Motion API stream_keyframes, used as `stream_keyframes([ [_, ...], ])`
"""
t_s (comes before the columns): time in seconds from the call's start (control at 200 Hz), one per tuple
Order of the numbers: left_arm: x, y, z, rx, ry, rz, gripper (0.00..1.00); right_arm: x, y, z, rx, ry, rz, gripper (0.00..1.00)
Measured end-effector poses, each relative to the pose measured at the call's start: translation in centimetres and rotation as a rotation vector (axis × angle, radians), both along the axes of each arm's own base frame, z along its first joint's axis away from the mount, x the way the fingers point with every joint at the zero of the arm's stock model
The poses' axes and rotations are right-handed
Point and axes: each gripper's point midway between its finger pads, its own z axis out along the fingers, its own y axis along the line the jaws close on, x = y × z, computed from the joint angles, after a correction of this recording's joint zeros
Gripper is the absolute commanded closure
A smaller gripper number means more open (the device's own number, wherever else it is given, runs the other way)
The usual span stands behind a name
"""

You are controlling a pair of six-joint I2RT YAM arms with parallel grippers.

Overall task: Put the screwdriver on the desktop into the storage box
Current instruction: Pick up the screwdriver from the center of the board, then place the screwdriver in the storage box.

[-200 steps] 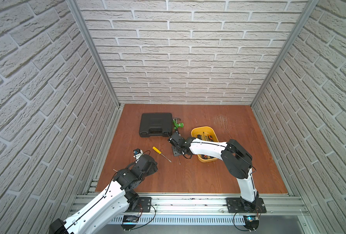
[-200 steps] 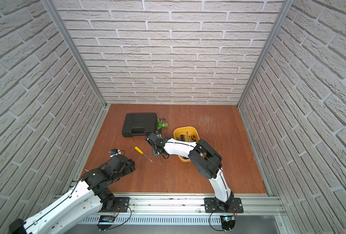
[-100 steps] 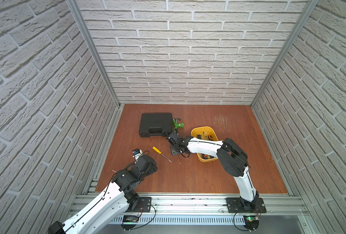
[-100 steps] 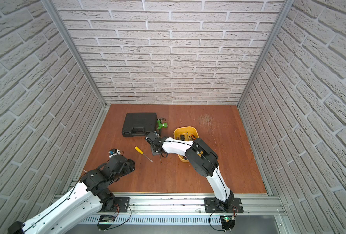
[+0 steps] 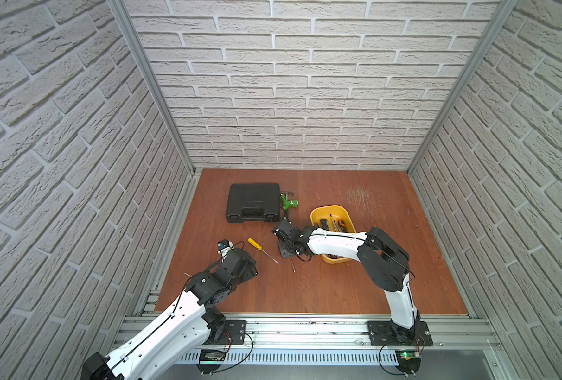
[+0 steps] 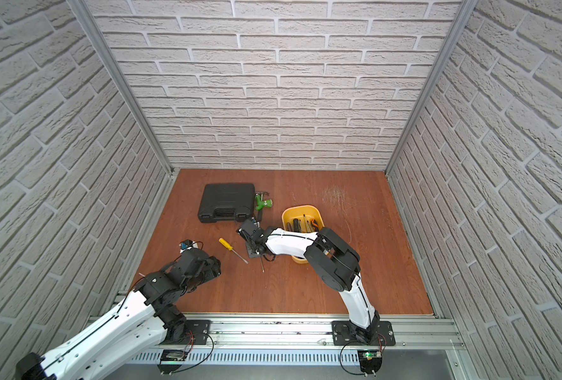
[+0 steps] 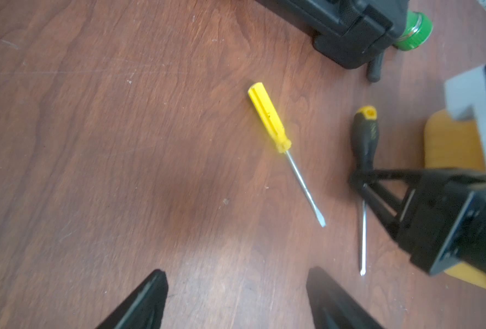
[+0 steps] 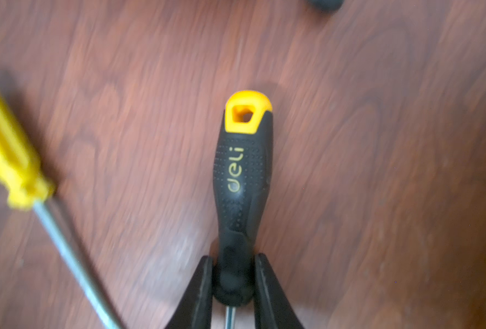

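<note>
Two screwdrivers lie on the reddish-brown desktop (image 5: 306,289). The yellow-handled screwdriver (image 5: 262,250) (image 6: 232,250) (image 7: 270,119) (image 8: 8,159) lies free. To its right is a black-handled screwdriver (image 8: 243,171) (image 7: 364,142) with a yellow cap; in both top views only its shaft (image 5: 292,264) (image 6: 262,265) shows. My right gripper (image 8: 234,257) (image 5: 285,252) (image 6: 251,253) is shut on its neck, where handle meets shaft. My left gripper (image 7: 236,270) hangs open over bare wood, short of the yellow screwdriver. The yellow storage box (image 5: 327,209) (image 6: 301,208) stands just right of the right gripper.
A black hard-shell tool case (image 5: 252,202) sits at the back left, with a green-handled tool (image 5: 288,202) against its right side. The storage box holds several tools. The right forearm (image 5: 335,245) crosses the box's near end. Brick walls close in three sides.
My right gripper's jaws have closed on the black screwdriver's neck. The left arm has hardly moved.
</note>
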Motion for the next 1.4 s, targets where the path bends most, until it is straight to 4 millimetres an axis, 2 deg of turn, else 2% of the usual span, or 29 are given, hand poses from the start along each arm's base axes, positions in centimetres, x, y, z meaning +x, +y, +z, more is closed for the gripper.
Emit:
stream_keyframes([
  [0.15, -0.1, 0.1, 0.3, 0.000, 0.001, 0.000, 0.20, -3.3, -0.9, 0.7, -0.009, 0.023, 0.039, 0.98],
  [0.28, -0.1, 0.0, 0.4, -0.003, 0.005, 0.002, 0.20, -4.3, -1.7, 2.5, 0.025, 0.012, 0.037, 0.98],
  [0.465, -0.2, 0.0, 0.5, -0.012, 0.002, 0.004, 0.20, -4.5, -2.1, 5.2, 0.080, -0.024, 0.029, 0.97],
  [1.02, -0.2, 0.1, -0.4, 0.018, 0.042, 0.003, 0.20, -4.8, -2.8, 10.7, 0.171, -0.118, 0.023, 0.98],
  [1.22, -0.2, 0.1, -0.4, 0.019, 0.041, 0.002, 0.20, -5.0, -4.3, 11.7, 0.208, -0.116, -0.003, 0.97],
  [1.4, -0.1, 0.0, -0.3, 0.015, 0.036, 0.000, 0.20, -3.9, -6.3, 13.2, 0.231, -0.137, -0.056, 0.98],
])
